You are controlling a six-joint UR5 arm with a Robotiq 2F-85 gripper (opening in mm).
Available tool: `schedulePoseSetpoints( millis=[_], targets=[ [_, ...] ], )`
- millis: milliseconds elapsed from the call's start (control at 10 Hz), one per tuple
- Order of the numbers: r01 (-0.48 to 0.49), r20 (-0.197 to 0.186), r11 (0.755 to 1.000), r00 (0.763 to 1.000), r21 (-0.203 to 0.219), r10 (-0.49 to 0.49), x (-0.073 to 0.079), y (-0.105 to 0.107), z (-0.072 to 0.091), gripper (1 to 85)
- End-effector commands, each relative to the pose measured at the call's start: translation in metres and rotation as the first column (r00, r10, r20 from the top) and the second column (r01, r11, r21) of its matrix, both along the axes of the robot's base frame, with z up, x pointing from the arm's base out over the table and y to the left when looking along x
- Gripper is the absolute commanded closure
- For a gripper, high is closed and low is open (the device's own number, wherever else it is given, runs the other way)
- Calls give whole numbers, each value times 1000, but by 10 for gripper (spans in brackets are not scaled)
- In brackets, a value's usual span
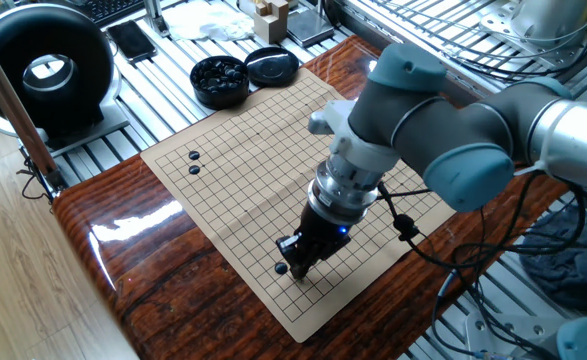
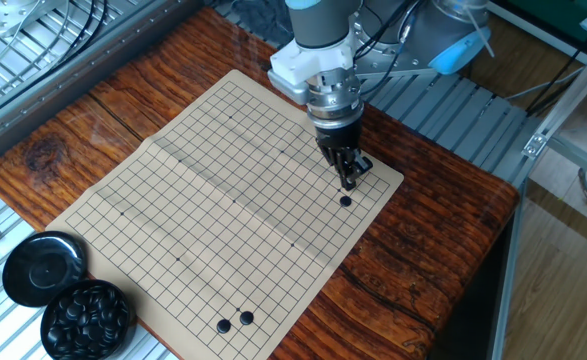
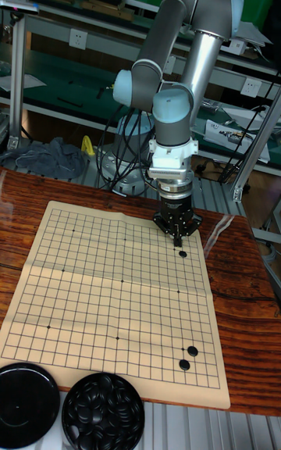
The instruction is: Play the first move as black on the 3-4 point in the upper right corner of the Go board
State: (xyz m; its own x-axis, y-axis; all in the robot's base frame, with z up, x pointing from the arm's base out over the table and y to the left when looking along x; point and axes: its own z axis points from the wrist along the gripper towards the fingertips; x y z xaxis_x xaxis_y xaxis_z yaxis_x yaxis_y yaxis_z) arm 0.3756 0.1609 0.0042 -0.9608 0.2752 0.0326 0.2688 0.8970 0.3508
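The tan Go board lies on a wooden table. One black stone rests on a grid point near the board corner closest to the arm's base. My gripper points down just beside and slightly above this stone, not touching it. Its fingers stand close together, open, with nothing between them. Two more black stones sit side by side near another corner.
A bowl of black stones and its black lid stand off the board's edge. A black round device sits beyond the table. Cables hang by the arm.
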Motion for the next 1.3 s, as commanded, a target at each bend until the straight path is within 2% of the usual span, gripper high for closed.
schedulePoseSetpoints(
  millis=[0, 400, 700, 900, 1200],
  targets=[
    [1, 15, 999, 1000, 38, -1, 1, 6, 1, 843],
    [-6, 18, 997, 1000, 71, 5, -5, 12, 1, 843],
    [-5, 26, 997, 1000, 71, 3, -5, 9, 1, 843],
    [31, 25, 986, 999, 162, -35, -2, 27, 12, 843],
    [32, 26, 980, 999, 197, -38, -3, 30, 20, 843]
  ],
)
